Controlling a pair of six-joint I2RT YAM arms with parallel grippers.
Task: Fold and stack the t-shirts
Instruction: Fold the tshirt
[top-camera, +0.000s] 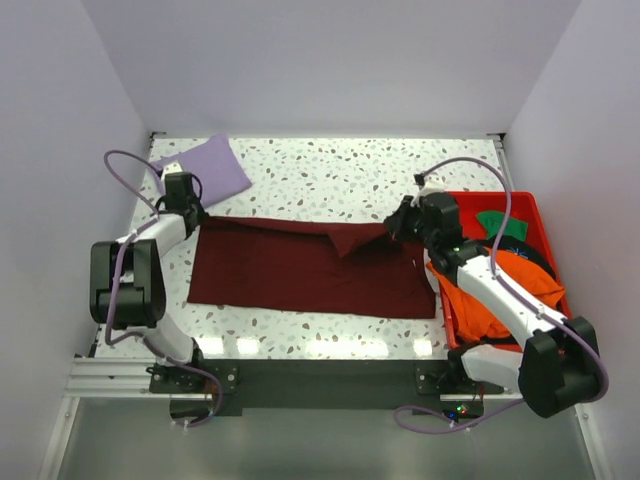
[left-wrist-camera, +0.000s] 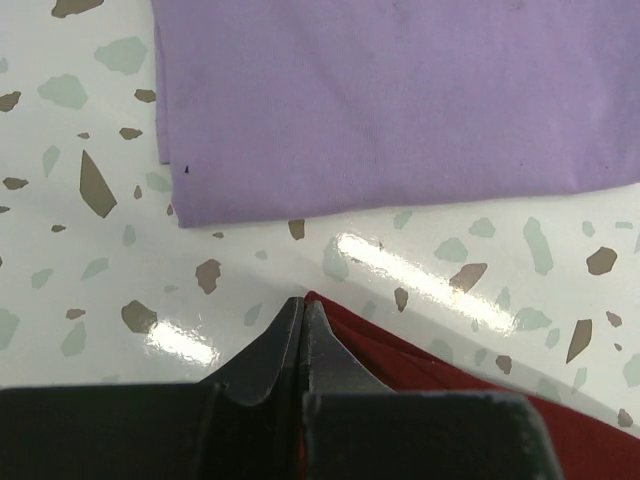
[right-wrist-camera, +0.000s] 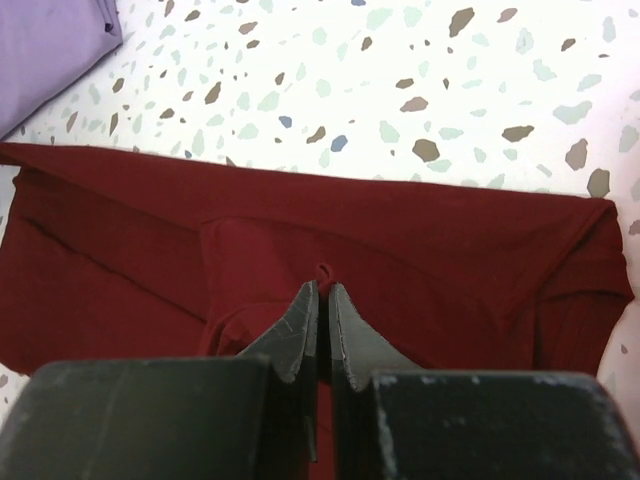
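A large dark maroon t-shirt (top-camera: 310, 270) lies spread across the middle of the table, its far right part folded over. My left gripper (top-camera: 190, 216) is shut on its far left corner; in the left wrist view a sliver of maroon cloth (left-wrist-camera: 450, 400) shows between the closed fingertips (left-wrist-camera: 303, 308). My right gripper (top-camera: 396, 228) is shut on the shirt's far right edge, and a small pinch of maroon cloth (right-wrist-camera: 450, 250) pokes out above its tips (right-wrist-camera: 323, 290). A folded lavender t-shirt (top-camera: 205, 168) (left-wrist-camera: 400, 100) (right-wrist-camera: 45, 40) lies at the far left corner, just beyond the left gripper.
A red plastic bin (top-camera: 520, 197) stands along the right edge, under the right arm. It holds an orange tee (top-camera: 458, 303), a green one (top-camera: 495, 222) and a black one (top-camera: 535, 255). White walls close the table on three sides.
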